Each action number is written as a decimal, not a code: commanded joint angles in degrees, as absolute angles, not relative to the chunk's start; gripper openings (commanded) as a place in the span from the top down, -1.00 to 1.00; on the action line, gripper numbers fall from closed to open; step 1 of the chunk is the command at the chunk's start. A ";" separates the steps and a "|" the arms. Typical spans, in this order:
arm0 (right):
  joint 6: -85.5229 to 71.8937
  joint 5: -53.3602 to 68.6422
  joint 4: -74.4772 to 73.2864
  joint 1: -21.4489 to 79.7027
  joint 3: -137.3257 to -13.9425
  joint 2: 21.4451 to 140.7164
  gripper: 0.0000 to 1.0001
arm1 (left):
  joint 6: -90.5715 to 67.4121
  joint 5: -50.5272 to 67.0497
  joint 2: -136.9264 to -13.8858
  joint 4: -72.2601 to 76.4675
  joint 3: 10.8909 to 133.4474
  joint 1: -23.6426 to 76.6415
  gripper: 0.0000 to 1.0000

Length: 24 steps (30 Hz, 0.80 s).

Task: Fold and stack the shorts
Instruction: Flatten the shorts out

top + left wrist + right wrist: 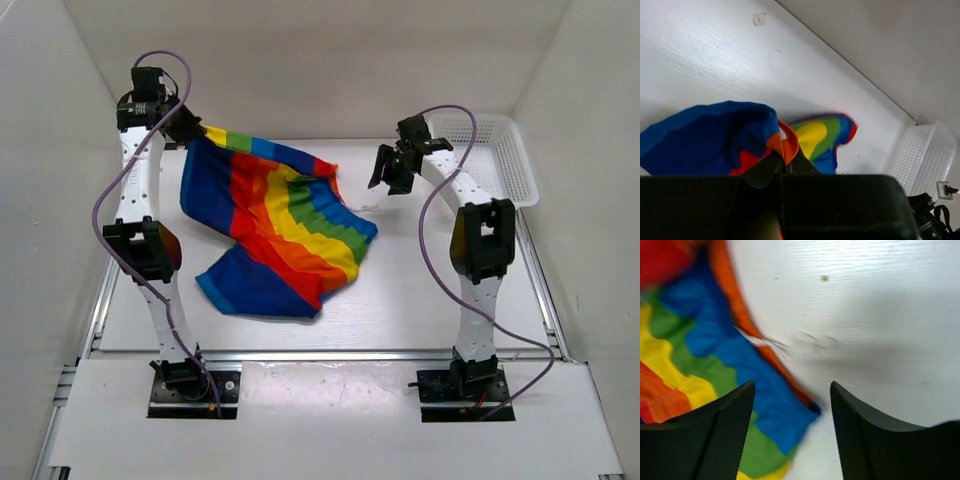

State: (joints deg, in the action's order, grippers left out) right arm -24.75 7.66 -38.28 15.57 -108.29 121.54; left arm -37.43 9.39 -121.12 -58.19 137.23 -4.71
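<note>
White mesh basket (505, 150) sits at the table's (420, 290) far right corner, its mesh floor in plain sight from above. The shorts (280, 230) are well left of the basket, out on the table. One corner is hoisted at the end farthest from the basket, and the rest drapes down onto the surface. The long axis runs on a diagonal, from that raised far corner toward the near edge, with rainbow stripes fanning toward the basket side. The left gripper (190, 128) is pinched tight on an orange-edged fold of the cloth. The right gripper (385, 170) hangs between the shorts and the basket, fingers spread wide, gripping nothing, above the blue hem.
</note>
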 commanded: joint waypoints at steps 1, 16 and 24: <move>-25.05 7.38 -40.08 15.64 -115.13 120.76 -0.30 | -35.68 7.29 -119.87 -54.76 141.42 -3.78 0.80; -22.07 13.46 -45.51 20.29 -121.65 129.20 -0.39 | -33.49 7.29 -115.75 -54.76 133.69 -3.78 0.80; -22.06 9.05 -41.22 20.30 -103.37 119.54 -0.56 | -32.43 5.45 -113.39 -55.28 132.45 -3.78 0.80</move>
